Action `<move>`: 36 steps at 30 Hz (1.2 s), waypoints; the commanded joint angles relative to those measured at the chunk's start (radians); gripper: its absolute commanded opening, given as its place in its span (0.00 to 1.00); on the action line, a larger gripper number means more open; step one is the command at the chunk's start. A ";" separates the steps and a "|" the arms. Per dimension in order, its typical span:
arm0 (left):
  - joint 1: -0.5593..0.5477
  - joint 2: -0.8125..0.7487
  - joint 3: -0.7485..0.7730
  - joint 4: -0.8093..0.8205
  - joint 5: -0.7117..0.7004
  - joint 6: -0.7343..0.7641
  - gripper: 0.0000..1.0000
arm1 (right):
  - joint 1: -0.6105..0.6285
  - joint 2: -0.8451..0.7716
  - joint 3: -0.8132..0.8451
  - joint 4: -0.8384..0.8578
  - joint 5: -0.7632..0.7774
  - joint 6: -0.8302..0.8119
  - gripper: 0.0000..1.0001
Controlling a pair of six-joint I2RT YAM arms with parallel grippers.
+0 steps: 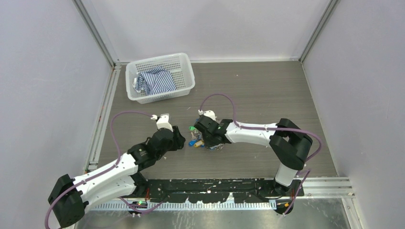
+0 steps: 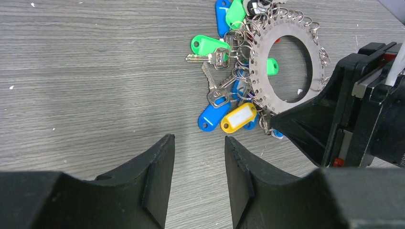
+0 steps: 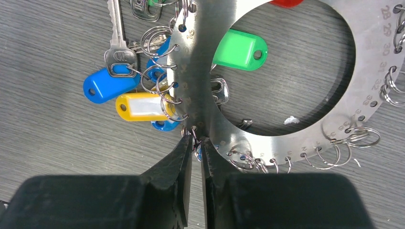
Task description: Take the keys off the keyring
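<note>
Wrist view alone showed right claw (image 3: pixel 194 143) nearly closed at keyring (image 3: pixel 205 57) rim, grip unclear; left claw (image 2: pixel 199 140) gaped empty; basket (image 1: pixel 165 95) upper left in top view.

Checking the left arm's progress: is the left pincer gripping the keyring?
No, the left pincer stands open and empty, short of the keyring.

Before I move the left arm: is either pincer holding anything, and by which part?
The right pincer pinches the flat silvery metal keyring at its outer rim, beside the yellow plastic tag. The left pincer is open, holding nothing.
</note>
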 commanded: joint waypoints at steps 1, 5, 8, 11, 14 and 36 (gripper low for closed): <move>0.006 -0.012 0.019 0.011 -0.001 0.005 0.45 | 0.014 -0.001 0.034 0.000 0.036 0.036 0.17; 0.006 -0.003 0.019 0.034 0.016 0.013 0.45 | 0.015 0.002 0.041 -0.029 0.045 0.036 0.07; 0.006 0.013 0.028 0.055 0.051 0.037 0.45 | 0.014 -0.035 0.054 -0.053 0.059 0.028 0.01; 0.006 0.029 0.027 0.109 0.114 0.065 0.45 | 0.010 -0.077 0.086 -0.102 0.067 0.000 0.01; 0.006 0.058 0.023 0.191 0.200 0.089 0.44 | -0.003 -0.114 0.105 -0.124 0.036 -0.018 0.01; -0.105 0.274 -0.085 0.809 0.400 0.248 0.39 | -0.170 -0.274 0.136 -0.177 -0.216 -0.028 0.01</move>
